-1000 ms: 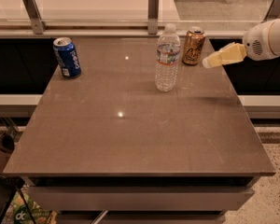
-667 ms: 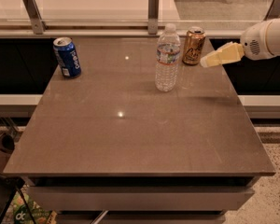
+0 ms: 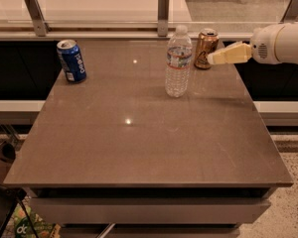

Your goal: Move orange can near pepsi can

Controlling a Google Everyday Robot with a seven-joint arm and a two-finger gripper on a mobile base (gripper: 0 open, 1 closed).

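Observation:
The orange can [image 3: 205, 47] stands upright at the table's far right. The pepsi can [image 3: 71, 60], blue with white lettering, stands upright at the far left. My gripper [image 3: 211, 58] reaches in from the right on a white arm, its cream fingers [image 3: 228, 54] pointing left, with the tips right at the orange can's right side. I cannot tell whether they touch the can.
A clear water bottle [image 3: 178, 62] stands just left of and in front of the orange can, between it and the pepsi can. The brown table [image 3: 139, 133] has a rail with metal posts [image 3: 163, 6] along its back edge.
The gripper has moved left toward the orange can, from a short gap to right beside it. The cans and bottle have not moved.

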